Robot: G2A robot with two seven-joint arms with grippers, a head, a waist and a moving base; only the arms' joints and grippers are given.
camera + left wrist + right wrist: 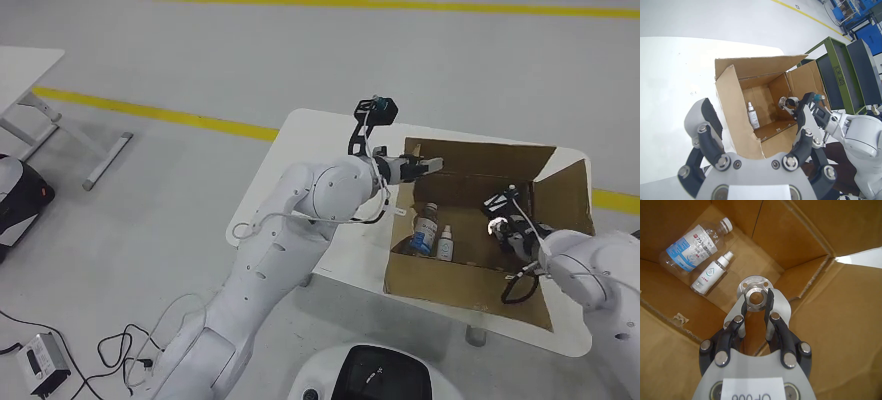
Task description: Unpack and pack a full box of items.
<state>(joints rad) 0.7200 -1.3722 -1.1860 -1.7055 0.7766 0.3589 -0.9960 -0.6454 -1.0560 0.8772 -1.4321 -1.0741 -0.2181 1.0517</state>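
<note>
An open cardboard box [450, 285] stands on the white table [310, 160]. On its floor lie a large clear bottle [693, 251] with a blue and white label and a small white spray bottle [710, 273] beside it. Inside the box, above the floor, my right gripper [757, 300] is shut on a round metal flange [755, 286] with bolt holes. My left gripper [755, 108] is open and holds nothing, just outside the box's near flap [728, 98]. From the top, the left gripper [425, 165] sits at the box's back left corner and the right gripper [497, 222] is inside the box.
The box's flaps [565, 195] stand up around the opening. A green metal cart [838, 75] stands beyond the table. Another table [25, 70] is at the far left, and cables [120, 350] lie on the floor.
</note>
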